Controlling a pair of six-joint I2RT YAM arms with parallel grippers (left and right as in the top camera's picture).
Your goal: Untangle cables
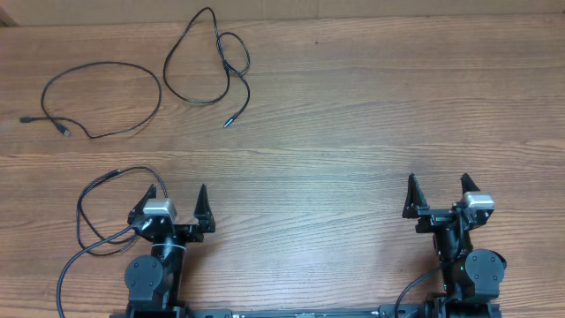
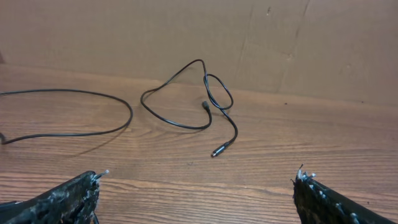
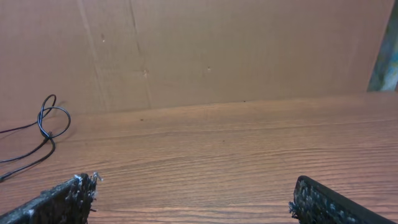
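Observation:
Two thin black cables lie apart at the far left of the wooden table. One cable (image 1: 106,99) forms a wide loop at the left, its plug ends close together. The other cable (image 1: 212,62) lies to its right, looped and crossing over itself. Both also show in the left wrist view, the looped one (image 2: 205,99) and the wide one (image 2: 74,115); the right wrist view shows part of the looped cable (image 3: 45,127). My left gripper (image 1: 173,205) is open and empty near the front edge. My right gripper (image 1: 439,192) is open and empty at the front right.
A brown cardboard wall (image 2: 186,37) stands along the table's far edge. A third thin black cable lies looped on the table beside the left gripper.

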